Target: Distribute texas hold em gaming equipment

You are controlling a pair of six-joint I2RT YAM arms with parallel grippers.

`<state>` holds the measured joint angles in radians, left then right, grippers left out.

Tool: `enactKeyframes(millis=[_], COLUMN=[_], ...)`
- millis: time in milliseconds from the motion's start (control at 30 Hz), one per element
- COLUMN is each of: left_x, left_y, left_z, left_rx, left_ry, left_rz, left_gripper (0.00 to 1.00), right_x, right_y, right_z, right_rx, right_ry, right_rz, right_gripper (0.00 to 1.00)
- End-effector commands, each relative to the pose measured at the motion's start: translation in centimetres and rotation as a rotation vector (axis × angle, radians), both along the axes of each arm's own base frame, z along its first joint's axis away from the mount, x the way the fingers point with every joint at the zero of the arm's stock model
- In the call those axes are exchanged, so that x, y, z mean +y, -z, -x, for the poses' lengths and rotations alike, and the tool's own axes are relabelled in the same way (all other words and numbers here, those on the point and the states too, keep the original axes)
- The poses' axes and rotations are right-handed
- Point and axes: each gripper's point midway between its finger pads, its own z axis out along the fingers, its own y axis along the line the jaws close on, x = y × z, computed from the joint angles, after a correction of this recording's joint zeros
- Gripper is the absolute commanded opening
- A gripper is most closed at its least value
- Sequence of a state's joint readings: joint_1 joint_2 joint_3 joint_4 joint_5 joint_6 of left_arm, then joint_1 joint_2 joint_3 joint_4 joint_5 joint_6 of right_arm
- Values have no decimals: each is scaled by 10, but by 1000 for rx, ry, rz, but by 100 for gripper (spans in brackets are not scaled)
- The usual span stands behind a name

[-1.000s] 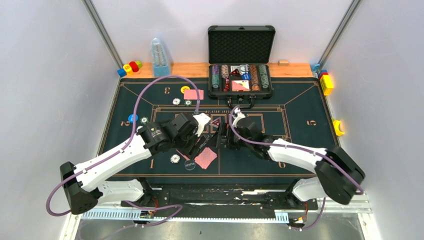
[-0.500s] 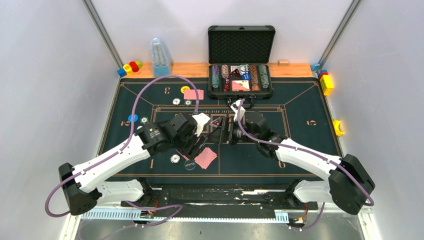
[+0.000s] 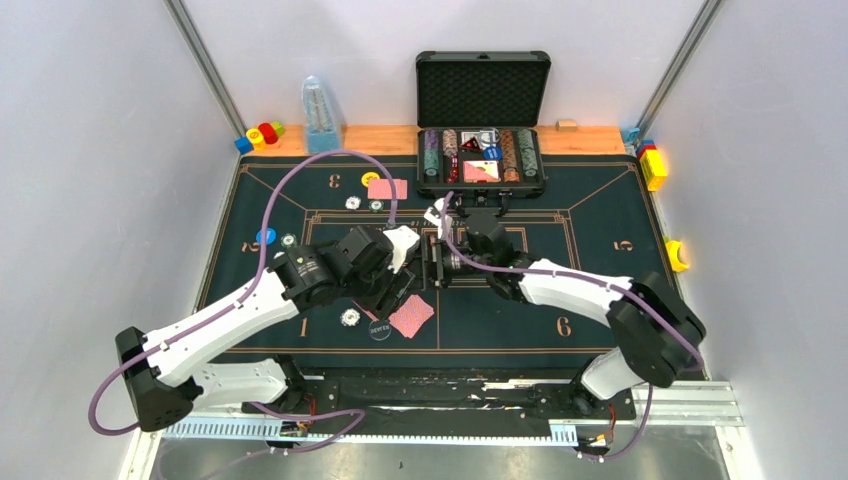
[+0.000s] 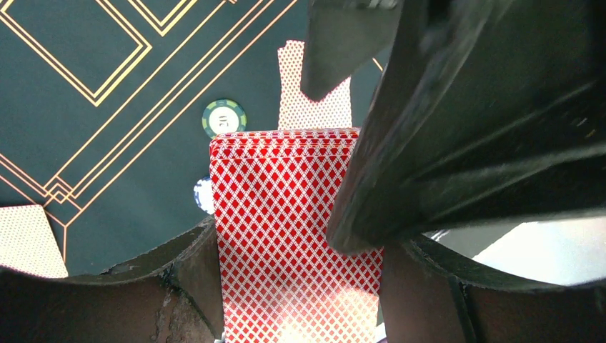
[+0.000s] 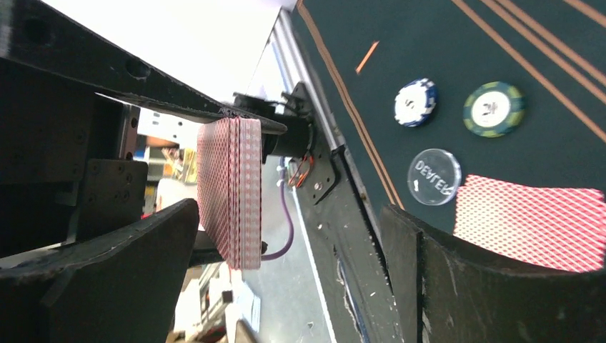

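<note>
My left gripper (image 3: 398, 285) (image 4: 296, 250) is shut on a deck of red-backed playing cards (image 4: 286, 243), held upright above the green mat. My right gripper (image 3: 431, 267) (image 5: 289, 214) stands open right beside it. In the right wrist view the deck (image 5: 232, 189) shows edge-on between its fingers, close to the left one (image 5: 100, 271). Two overlapping cards lie face down on the mat with a clear dealer button (image 3: 380, 328) (image 5: 434, 176) and a chip (image 3: 349, 317) next to them. Another card (image 3: 387, 188), a yellow disc (image 3: 370, 180) and two chips (image 3: 352, 203) lie by the 3 mark.
An open black case (image 3: 482, 75) with rows of chips stands at the back centre. A clear blue bottle-like object (image 3: 320, 115) and toy blocks (image 3: 260, 135) sit back left, with yellow blocks (image 3: 654, 165) on the right. A blue disc (image 3: 265, 237) and a chip (image 3: 288, 241) lie left.
My right arm swung left and its open gripper moved up against the deck. The left gripper and the deck stayed where they were.
</note>
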<state>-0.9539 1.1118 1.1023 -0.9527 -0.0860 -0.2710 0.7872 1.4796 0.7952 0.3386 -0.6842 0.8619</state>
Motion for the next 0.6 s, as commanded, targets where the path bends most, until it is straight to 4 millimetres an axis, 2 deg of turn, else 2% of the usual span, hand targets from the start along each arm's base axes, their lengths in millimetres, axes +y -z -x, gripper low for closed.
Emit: enactKeyframes(millis=[0,133,267,567], left_x=[-6,-6,-6,-6], left_y=[-14,-14,-14,-15], left_z=[0,1,2,2], left_rx=[-33,-30,-27,-28], left_ry=[21,30,30,33], left_rz=[61,65,66,70], left_gripper=[0,0,0,0], right_x=[20,26,25,5], right_y=[-22,-13,-1,10], right_z=[24,21,11,-15], right_rx=[-33,-21,-18,-23], right_ry=[-207,-220,-157,28], right_rz=[-96,-74,-11,110], right_gripper=[100,98,96,93])
